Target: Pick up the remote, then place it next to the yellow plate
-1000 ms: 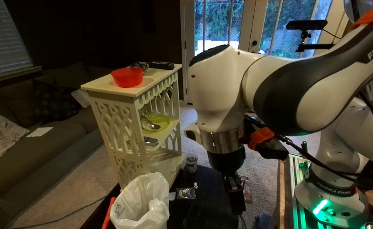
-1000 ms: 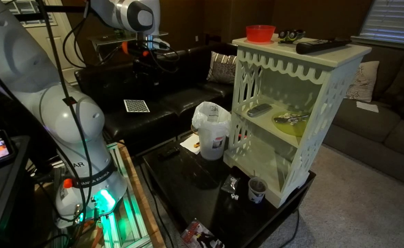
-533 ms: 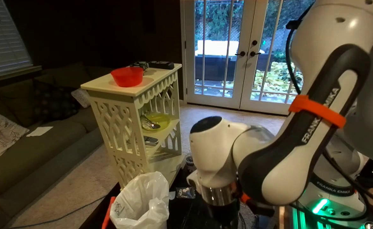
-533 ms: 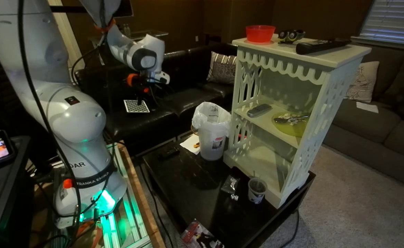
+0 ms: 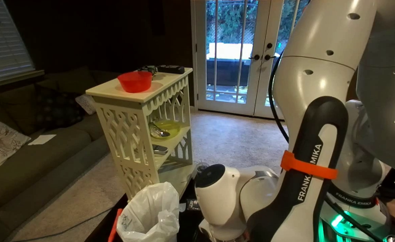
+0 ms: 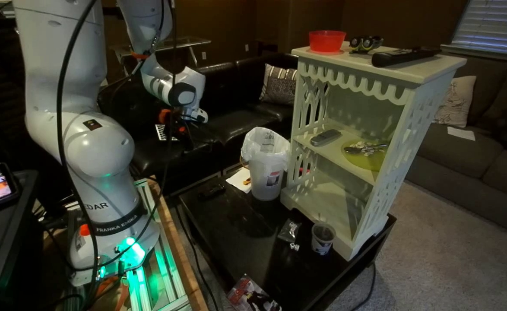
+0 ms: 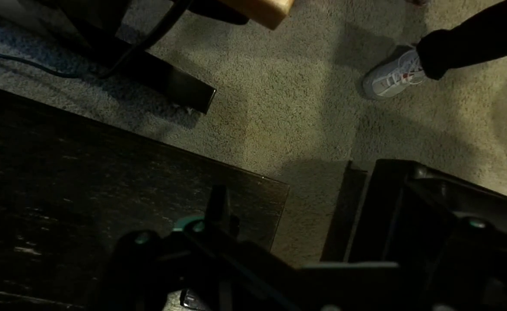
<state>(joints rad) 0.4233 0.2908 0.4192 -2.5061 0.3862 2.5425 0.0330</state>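
A pale-grey, round-ended remote is seen on the middle shelf, beside the yellow plate, at its ten o'clock in an exterior view; a black remote is seen on the top board. The gripper's jaws are parted.

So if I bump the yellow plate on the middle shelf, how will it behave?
The yellow plate lies flat, so a nudge would probably slide it rather than tip it. The spoon and pale bits on it look loose, so they may shift or spill. Its smoothly curved outline suggests it's fairly stiff.
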